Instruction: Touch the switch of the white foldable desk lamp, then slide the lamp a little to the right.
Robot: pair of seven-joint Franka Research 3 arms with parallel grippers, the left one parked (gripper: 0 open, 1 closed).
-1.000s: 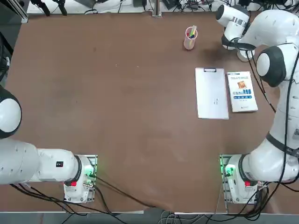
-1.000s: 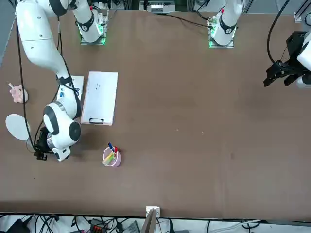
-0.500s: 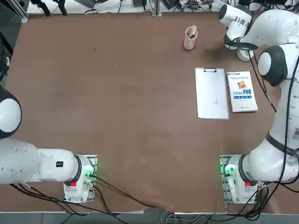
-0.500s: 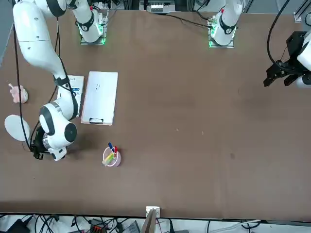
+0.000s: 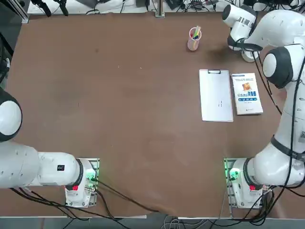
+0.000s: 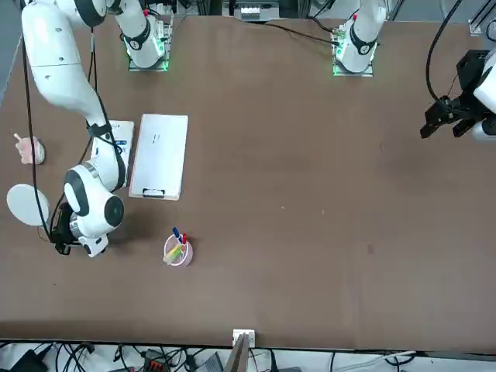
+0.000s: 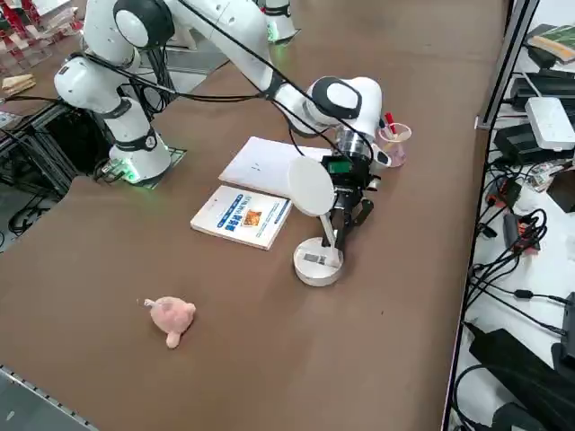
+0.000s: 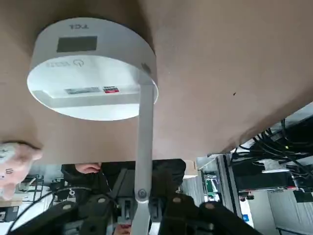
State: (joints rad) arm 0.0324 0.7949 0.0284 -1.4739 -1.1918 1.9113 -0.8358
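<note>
Now my right gripper [image 7: 350,218] sits w/ fingers closed on the white foldable desk lamp [image 7: 316,258]: all-white, disc base, thin arm, round flat head.

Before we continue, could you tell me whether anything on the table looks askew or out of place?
Only the pink toy, lying alone near the table's edge. The lamp stands upright, with the right gripper closed on its arm.

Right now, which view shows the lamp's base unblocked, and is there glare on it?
Right wrist view: white foldable desk lamp base fully visible, evenly lit, no glare; right gripper closed on its stem. Top view: the right arm hides most of the lamp.
</note>
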